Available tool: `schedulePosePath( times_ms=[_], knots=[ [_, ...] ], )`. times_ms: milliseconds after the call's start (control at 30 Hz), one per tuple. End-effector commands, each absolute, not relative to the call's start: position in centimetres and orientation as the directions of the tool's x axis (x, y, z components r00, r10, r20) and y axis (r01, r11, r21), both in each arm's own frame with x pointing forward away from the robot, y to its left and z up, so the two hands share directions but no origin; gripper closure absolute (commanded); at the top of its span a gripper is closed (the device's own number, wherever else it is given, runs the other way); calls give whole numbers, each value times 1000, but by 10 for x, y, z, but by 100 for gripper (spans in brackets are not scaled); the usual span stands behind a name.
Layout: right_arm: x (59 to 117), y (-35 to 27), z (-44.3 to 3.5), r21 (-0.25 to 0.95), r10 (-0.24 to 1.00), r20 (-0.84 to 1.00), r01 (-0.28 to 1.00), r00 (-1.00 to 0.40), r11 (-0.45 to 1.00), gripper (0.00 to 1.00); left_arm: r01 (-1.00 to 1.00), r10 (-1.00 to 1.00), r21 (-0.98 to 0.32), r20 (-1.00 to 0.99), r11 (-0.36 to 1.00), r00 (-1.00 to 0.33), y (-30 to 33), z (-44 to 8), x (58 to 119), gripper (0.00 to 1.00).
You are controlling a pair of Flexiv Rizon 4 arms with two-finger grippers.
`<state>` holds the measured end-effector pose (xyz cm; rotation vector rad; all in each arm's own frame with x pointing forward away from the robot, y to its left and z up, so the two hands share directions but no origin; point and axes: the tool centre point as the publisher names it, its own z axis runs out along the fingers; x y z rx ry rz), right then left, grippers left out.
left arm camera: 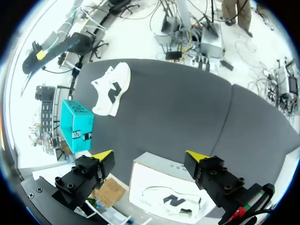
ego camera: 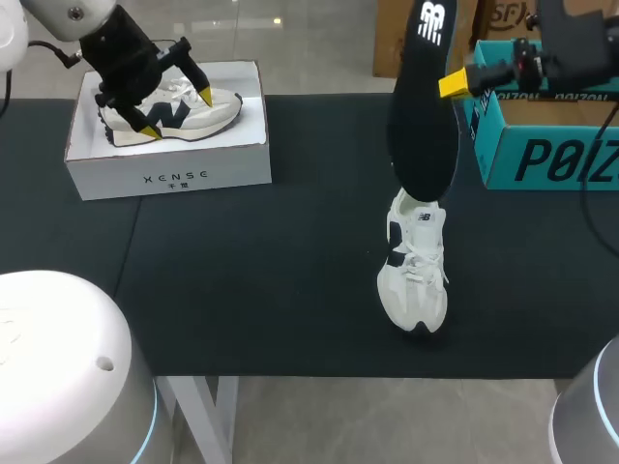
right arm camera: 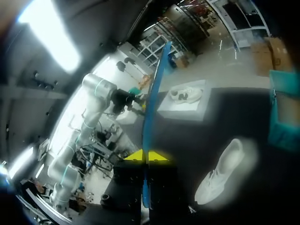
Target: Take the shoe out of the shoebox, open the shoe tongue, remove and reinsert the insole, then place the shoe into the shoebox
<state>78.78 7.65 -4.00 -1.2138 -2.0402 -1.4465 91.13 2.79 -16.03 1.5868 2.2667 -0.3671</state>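
Note:
A white shoe lies on the black mat, toe toward the front edge. Above its heel hangs a long black insole, nearly upright, with my right gripper shut on its side edge. In the right wrist view the insole runs edge-on between the closed yellow tips of that gripper, and the shoe lies beside it below. A white shoebox at the back left holds a second white and navy shoe. My left gripper hovers open well above that shoe, holding nothing; the same gripper shows above the box.
A teal cardboard box stands at the back right, close behind my right arm. Black mat stretches between the white shoebox and the loose shoe. The table's front edge runs just past the shoe's toe.

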Motion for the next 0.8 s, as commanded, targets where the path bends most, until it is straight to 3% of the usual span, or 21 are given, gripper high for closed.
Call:
schedulePosePath(
  times_ms=[33,233,800],
  knots=[
    [812,67,-51,589,454,679,797,-577,132,100,941,852,-12,-420,339,-312,28,-160,912,0],
    [840,59,-66,621,447,618,750,-647,227,100,941,852,-12,-420,339,-312,28,-160,912,0],
    [841,59,-65,622,443,619,749,-649,229,100,941,852,-12,-420,339,-312,28,-160,912,0]
  ],
)
